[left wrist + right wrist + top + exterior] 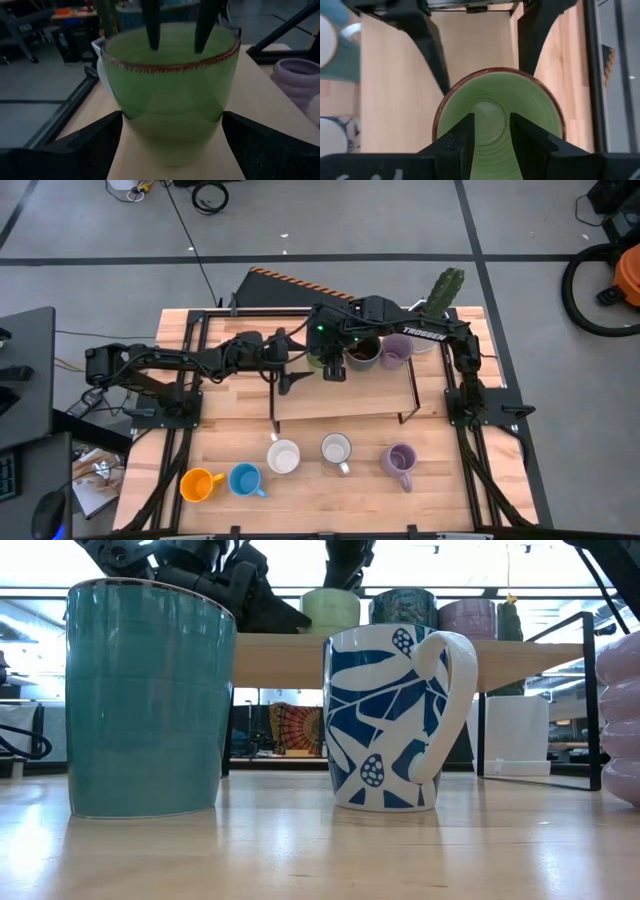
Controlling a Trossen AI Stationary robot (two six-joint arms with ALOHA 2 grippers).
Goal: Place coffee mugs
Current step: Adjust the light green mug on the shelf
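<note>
Two grippers at green mug (170, 95): left gripper (170, 150) wide open, right gripper (490, 135) inside rim.

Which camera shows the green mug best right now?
Left wrist view: the green mug fills the frame, rim and wall clear, between the open left gripper. Right wrist view looks down inside it. Low view shows it small on the shelf; high view mostly hides it.

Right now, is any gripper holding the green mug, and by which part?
It seems not held. Both fingers of the right gripper hang inside the green mug, clamping no wall; the left gripper stands open around its body.
</note>
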